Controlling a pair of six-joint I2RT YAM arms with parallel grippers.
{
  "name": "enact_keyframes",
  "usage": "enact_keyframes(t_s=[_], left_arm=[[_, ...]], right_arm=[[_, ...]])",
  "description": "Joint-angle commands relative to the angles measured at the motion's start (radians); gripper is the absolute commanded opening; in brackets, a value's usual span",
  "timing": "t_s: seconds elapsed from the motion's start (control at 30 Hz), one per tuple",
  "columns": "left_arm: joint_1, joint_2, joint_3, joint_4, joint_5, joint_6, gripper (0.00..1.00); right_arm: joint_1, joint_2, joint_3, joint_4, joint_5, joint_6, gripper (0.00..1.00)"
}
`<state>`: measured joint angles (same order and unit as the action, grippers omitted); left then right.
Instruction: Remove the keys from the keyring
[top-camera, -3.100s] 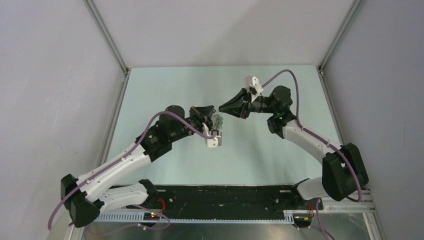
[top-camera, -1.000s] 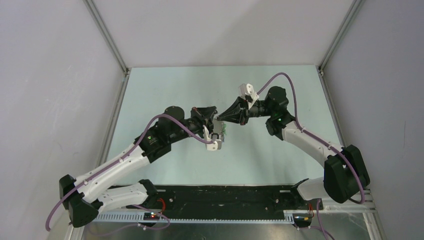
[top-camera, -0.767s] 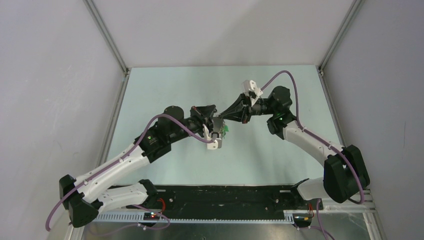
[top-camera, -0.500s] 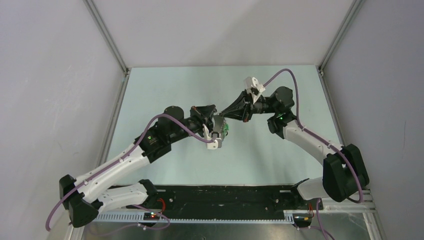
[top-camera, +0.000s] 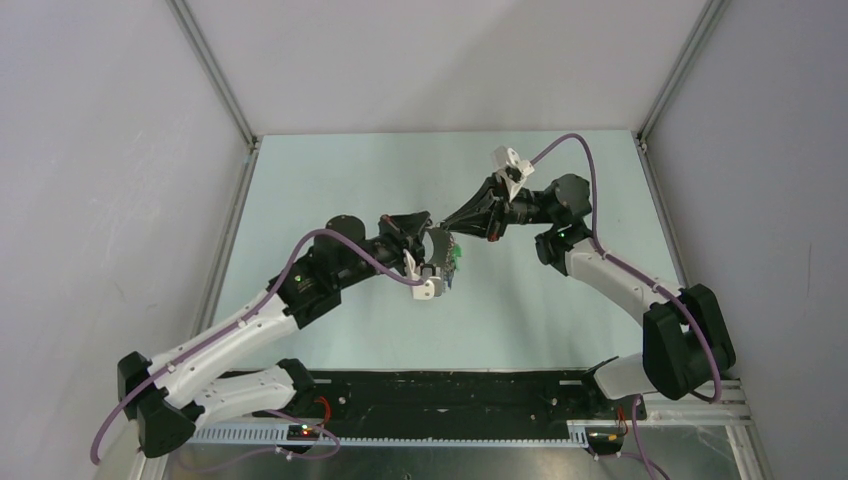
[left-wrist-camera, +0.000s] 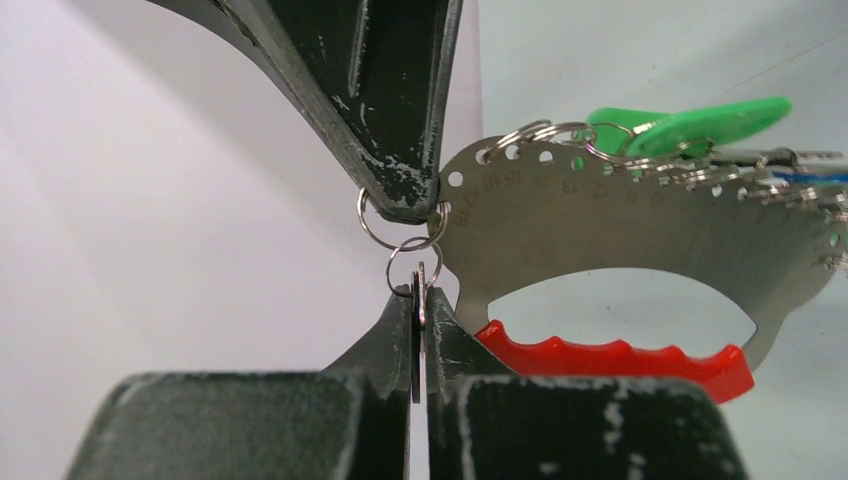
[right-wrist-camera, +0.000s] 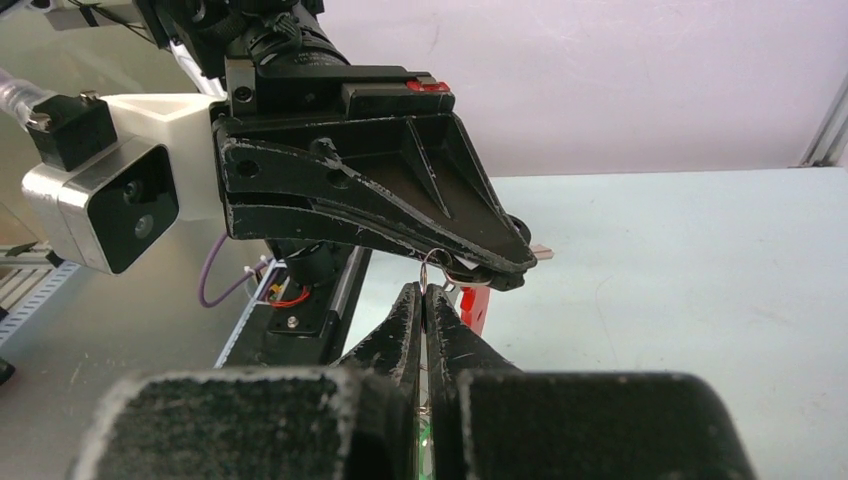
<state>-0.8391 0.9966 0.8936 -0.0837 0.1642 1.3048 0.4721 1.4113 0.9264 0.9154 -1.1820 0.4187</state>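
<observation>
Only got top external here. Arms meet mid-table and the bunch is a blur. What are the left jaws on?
Observer: From the left wrist view, the left gripper is shut on a thin flat metal piece seen edge-on, probably a key.
Operator: And the right?
Observer: The right gripper is shut on a small upper ring. That links into a lower ring, which runs down into the left jaws.
Operator: What's it all hanging from?
Observer: A silver crescent plate with numbered holes and a red grip. Green-tagged keys hang on small rings along its top edge.
</observation>
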Motion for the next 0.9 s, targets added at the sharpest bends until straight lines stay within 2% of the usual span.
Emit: enact_keyframes(t_s=[0.0, 0.33, 0.5, 0.63, 0.73, 0.87], left_arm=[[0.008, -0.024, -0.014, 0.03, 0.04, -0.056, 0.0], [0.064, -0.025, 0.03, 0.027, 0.207, -0.286, 0.0], [0.067, -0.006, 0.032, 0.015, 0.25, -0.314, 0.0], [0.067, 0.013, 0.037, 0.014, 0.249, -0.31, 0.0], [0.067, 0.016, 0.039, 0.016, 0.236, -0.3, 0.0], [0.067, 0.008, 0.026, 0.031, 0.224, -0.297, 0.0]], right_arm=[[-0.009, -0.02, 0.035, 0.109, 0.037, 0.07, 0.0], [-0.009, -0.019, 0.035, 0.183, 0.08, 0.211, 0.0], [0.0, -0.019, 0.034, 0.198, 0.141, 0.301, 0.0], [0.035, -0.024, 0.035, 0.141, 0.2, 0.327, 0.0], [0.079, -0.042, 0.02, 0.064, 0.291, 0.328, 0.0], [0.142, -0.082, -0.044, 0.048, 0.462, 0.326, 0.0]])
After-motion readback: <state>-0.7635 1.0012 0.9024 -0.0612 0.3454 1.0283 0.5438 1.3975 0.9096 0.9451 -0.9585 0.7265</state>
